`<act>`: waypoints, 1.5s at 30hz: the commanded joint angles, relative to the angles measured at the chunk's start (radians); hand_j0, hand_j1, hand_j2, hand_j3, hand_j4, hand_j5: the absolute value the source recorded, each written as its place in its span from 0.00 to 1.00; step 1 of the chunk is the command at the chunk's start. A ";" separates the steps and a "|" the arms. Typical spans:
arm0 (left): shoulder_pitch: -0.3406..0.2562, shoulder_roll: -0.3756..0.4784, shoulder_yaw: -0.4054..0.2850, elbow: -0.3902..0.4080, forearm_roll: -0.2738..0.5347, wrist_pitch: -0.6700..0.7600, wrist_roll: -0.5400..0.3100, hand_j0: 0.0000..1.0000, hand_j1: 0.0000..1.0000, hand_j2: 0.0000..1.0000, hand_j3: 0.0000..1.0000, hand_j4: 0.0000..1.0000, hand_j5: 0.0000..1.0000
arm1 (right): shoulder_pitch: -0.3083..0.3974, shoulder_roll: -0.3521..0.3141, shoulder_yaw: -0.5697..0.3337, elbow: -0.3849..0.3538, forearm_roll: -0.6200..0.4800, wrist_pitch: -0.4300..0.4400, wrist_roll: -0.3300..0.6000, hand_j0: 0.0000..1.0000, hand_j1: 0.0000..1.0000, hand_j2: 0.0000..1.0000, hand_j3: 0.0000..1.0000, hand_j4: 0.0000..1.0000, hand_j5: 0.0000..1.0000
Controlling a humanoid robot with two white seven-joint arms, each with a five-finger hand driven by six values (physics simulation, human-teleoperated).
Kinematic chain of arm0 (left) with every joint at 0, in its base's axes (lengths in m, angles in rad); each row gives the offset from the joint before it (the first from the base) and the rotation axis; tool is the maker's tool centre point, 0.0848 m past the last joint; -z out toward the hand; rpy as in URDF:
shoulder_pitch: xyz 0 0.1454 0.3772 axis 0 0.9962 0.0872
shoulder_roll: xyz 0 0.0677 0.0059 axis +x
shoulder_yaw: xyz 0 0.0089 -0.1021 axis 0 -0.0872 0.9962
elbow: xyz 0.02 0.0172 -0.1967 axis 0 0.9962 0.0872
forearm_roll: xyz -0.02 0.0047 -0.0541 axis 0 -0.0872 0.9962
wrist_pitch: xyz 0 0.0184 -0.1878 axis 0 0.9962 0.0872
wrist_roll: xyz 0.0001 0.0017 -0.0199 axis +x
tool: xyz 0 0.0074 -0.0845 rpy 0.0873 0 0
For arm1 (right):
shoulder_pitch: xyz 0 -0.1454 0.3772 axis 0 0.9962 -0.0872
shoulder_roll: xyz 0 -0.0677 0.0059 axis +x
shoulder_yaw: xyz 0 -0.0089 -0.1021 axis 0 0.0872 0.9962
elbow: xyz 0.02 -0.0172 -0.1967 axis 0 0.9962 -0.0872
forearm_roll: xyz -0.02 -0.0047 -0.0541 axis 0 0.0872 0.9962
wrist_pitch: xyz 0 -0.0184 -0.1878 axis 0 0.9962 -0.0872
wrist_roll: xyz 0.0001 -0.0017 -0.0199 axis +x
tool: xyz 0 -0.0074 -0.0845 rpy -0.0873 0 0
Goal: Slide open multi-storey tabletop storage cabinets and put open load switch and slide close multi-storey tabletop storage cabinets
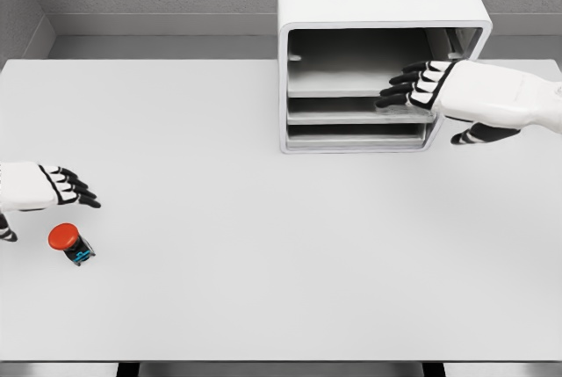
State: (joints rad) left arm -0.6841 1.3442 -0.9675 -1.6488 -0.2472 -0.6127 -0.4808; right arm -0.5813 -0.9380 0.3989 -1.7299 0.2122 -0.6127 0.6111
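Two steps remain at least. From the head view, the right hand [420, 87] rests its extended fingers on a tray of the cabinet [383, 8], gripping nothing, seemingly mid-slide. The load switch [70, 242] lies untouched just below the left hand [46, 187], loosely spread and empty.

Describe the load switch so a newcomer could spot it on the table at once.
Start at the white table and go to its near left corner, far from the cabinet at the back. Just below the left hand lies the load switch: a small object with a round red cap on a dark body, the only coloured thing there.
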 commanded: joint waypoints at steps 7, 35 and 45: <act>0.000 0.001 -0.039 -0.026 0.003 0.002 -0.024 1.00 1.00 1.00 1.00 1.00 1.00 | -0.101 0.128 0.164 0.128 0.006 0.002 0.000 1.00 1.00 1.00 1.00 1.00 1.00; 0.001 -0.022 -0.054 -0.062 -0.038 0.002 -0.038 0.70 0.70 0.70 0.70 0.70 0.70 | -0.296 0.280 0.342 0.514 0.079 0.002 0.000 1.00 1.00 1.00 1.00 1.00 1.00; 0.000 -0.026 -0.054 -0.062 -0.038 0.002 -0.039 0.41 0.41 0.41 0.41 0.41 0.41 | -0.287 0.266 0.340 0.441 0.088 0.002 0.000 1.00 1.00 1.00 1.00 1.00 1.00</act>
State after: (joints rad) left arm -0.6842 1.3195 -1.0169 -1.7122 -0.2900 -0.6125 -0.5199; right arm -0.8683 -0.6741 0.7239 -1.2635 0.2946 -0.5813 0.6049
